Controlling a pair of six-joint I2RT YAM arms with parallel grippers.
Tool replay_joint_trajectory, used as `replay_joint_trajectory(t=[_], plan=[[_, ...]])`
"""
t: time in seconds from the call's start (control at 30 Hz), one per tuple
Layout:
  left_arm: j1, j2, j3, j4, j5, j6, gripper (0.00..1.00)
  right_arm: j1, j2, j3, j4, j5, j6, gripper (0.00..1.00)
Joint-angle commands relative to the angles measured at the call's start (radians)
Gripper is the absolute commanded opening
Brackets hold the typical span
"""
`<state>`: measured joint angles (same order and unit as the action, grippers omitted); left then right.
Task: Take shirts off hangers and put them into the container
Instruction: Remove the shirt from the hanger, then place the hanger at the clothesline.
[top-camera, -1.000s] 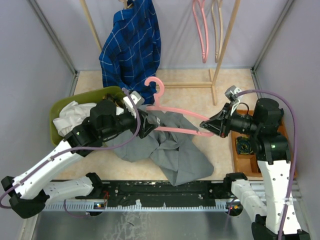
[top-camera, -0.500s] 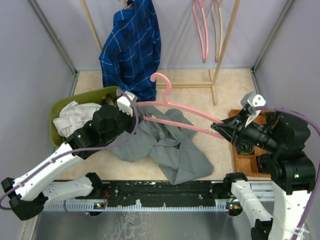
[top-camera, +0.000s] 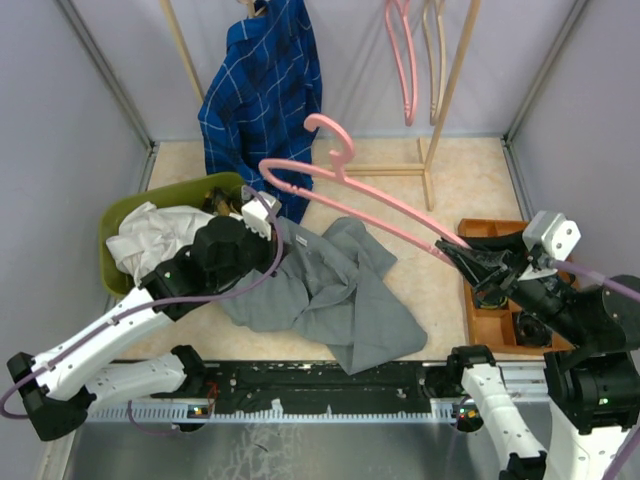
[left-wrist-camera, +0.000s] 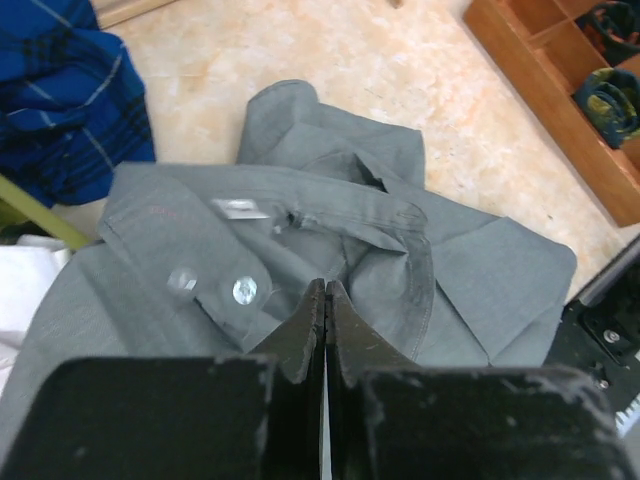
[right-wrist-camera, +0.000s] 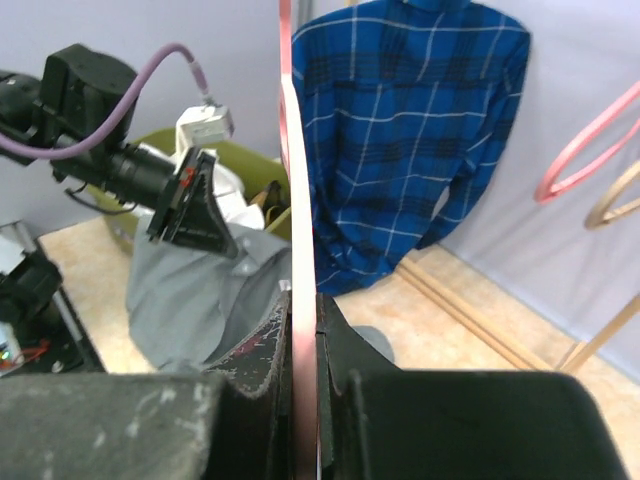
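The grey shirt (top-camera: 330, 290) lies crumpled on the floor, off its hanger. My left gripper (top-camera: 272, 228) is shut, its tips (left-wrist-camera: 325, 288) in the air well above the shirt; no cloth shows between them. My right gripper (top-camera: 462, 250) is shut on one end of a pink hanger (top-camera: 370, 200), held slanting in the air above the shirt; the bar (right-wrist-camera: 297, 180) runs between the jaws. The blue checked shirt (top-camera: 265, 90) hangs on the rack. The olive-green container (top-camera: 118, 215) at the left holds the white shirt (top-camera: 150, 232).
A wooden rack (top-camera: 450, 100) stands at the back with a pink hanger (top-camera: 402, 60) and a wood-coloured one (top-camera: 437, 50) on it. An orange tray (top-camera: 488, 322) of black parts sits by the right arm. Grey walls close in on both sides.
The right arm pulled the pink hanger up and to the right, clear of the grey shirt. The left gripper went from open to shut in the air above the shirt.
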<state>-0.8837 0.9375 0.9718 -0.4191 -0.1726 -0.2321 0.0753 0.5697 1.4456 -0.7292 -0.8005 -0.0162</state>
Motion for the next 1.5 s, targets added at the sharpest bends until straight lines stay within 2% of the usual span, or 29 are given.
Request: replay_joint_trajectory(t=[0.0, 0.2, 0.27, 0.37, 0.47, 0.7, 0.83, 0.9, 1.0, 1.13, 1.23, 1.33, 1.47], plan=[[-0.003, 0.021, -0.009, 0.069, 0.131, -0.004, 0.0, -0.003, -0.026, -0.052, 0.184, 0.135, 0.058, 0.0], [-0.003, 0.064, -0.008, 0.107, 0.309, 0.005, 0.04, -0.003, -0.006, -0.109, 0.292, 0.158, 0.154, 0.0], [-0.003, 0.086, 0.008, 0.12, 0.379, 0.002, 0.1, -0.004, 0.01, -0.118, 0.336, 0.204, 0.193, 0.0], [-0.004, 0.11, 0.043, 0.131, 0.436, -0.002, 0.3, -0.003, 0.042, -0.115, 0.358, 0.357, 0.209, 0.0], [-0.003, 0.103, 0.056, 0.131, 0.397, -0.01, 0.45, -0.004, 0.092, -0.103, 0.375, 0.383, 0.22, 0.0], [-0.004, -0.011, -0.005, 0.155, 0.224, -0.046, 0.71, -0.003, 0.209, -0.025, 0.359, 0.45, 0.226, 0.0], [-0.003, -0.05, -0.027, 0.155, 0.181, -0.067, 0.82, -0.002, 0.283, 0.045, 0.356, 0.486, 0.233, 0.0], [-0.003, -0.054, -0.026, 0.152, 0.173, -0.071, 0.85, 0.004, 0.316, 0.075, 0.367, 0.484, 0.234, 0.0], [-0.003, -0.051, -0.022, 0.149, 0.167, -0.082, 0.86, 0.07, 0.367, 0.117, 0.376, 0.578, 0.198, 0.0], [-0.003, -0.04, -0.02, 0.151, 0.172, -0.086, 0.86, 0.32, 0.463, 0.187, 0.366, 0.839, 0.075, 0.0], [-0.003, -0.036, -0.01, 0.137, 0.173, -0.087, 0.87, 0.453, 0.537, 0.241, 0.371, 1.02, 0.019, 0.0], [-0.004, -0.041, -0.002, 0.118, 0.168, -0.085, 0.89, 0.519, 0.604, 0.282, 0.403, 1.165, -0.021, 0.0], [-0.003, -0.045, 0.001, 0.089, 0.159, -0.083, 0.92, 0.551, 0.666, 0.33, 0.449, 1.277, -0.041, 0.0]])
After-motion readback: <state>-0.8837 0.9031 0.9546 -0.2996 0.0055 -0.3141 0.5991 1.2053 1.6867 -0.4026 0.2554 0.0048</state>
